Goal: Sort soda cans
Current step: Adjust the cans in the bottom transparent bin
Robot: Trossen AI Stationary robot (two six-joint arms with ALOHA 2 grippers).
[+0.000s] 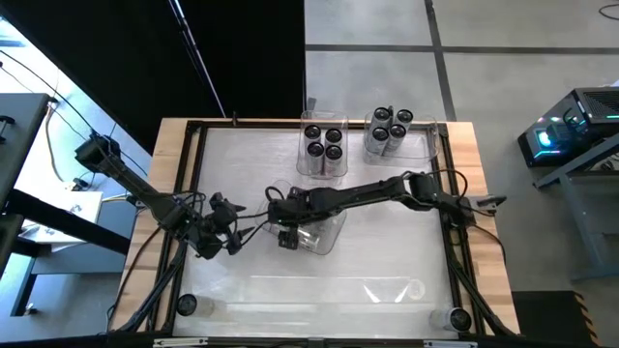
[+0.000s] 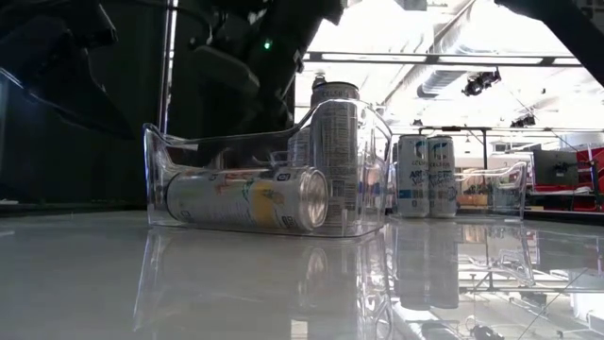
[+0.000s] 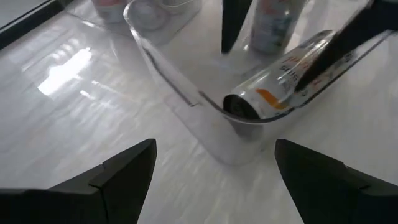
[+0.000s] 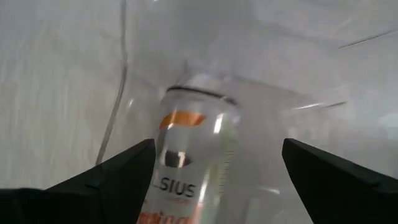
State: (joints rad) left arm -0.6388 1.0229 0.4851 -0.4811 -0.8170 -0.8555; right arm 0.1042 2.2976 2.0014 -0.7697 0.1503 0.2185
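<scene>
A soda can (image 2: 250,198) lies on its side in a clear tray (image 1: 338,220) at the table's middle. Another can (image 2: 335,142) stands upright just behind it; whether that one is inside the tray I cannot tell. My right gripper (image 1: 287,232) hangs open above the lying can (image 4: 196,149), one finger on either side and apart from it. My left gripper (image 1: 232,240) is open just left of the tray, facing its rounded end (image 3: 205,115), where the can's dark end (image 3: 239,106) shows through the wall.
Two more clear trays stand at the far edge. One (image 1: 309,166) holds several upright cans, and the other (image 1: 426,145) holds several more (image 2: 425,175). A round object stands at each near corner (image 1: 187,304) (image 1: 457,317). Dark rails frame the white table top.
</scene>
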